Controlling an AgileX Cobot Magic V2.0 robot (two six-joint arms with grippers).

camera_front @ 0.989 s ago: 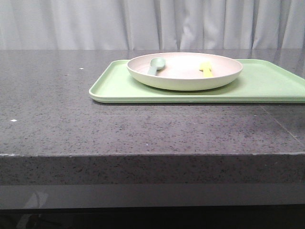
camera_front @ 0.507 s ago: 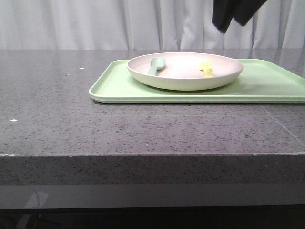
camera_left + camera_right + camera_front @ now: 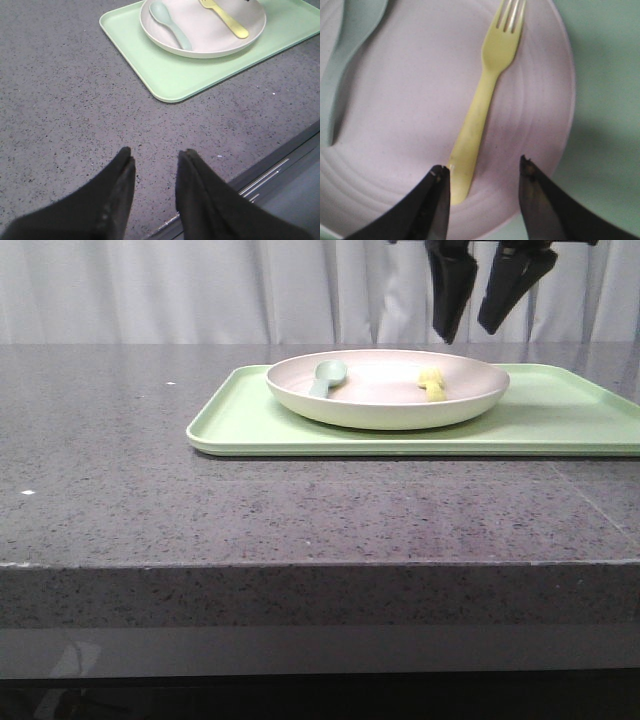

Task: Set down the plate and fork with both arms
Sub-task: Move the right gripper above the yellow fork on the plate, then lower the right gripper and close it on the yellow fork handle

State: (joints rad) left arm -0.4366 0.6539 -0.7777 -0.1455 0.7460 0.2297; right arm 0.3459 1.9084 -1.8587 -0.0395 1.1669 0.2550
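The fork (image 3: 479, 107), pale yellow with short tines, lies flat inside the plate (image 3: 388, 398), on the plate's right half as seen from the front, its handle end close to the raised rim. The plate, round, shallow and pinkish-cream, rests on the green tray (image 3: 560, 415), toward the tray's left half. A grey-green spoon (image 3: 326, 377) lies in the plate's left half, well apart from the fork; in the left wrist view the two utensils run roughly parallel, spoon (image 3: 170, 24) and fork (image 3: 224, 18) each with its handle pointing toward the plate's near rim. The tray sits on a dark speckled surface (image 3: 200, 500), toward the right and far side of it. The right pincer (image 3: 473, 330) hangs above the plate's right half with its two dark fingers spread and pointing down, clear of the plate; in the right wrist view the right pincer (image 3: 485, 170) has the fork's handle end between its fingertips, touching nothing. The left pincer (image 3: 155, 155), seen only in the left wrist view, is held over bare surface near the front edge, well apart from the tray, its fingers spread and holding nothing.
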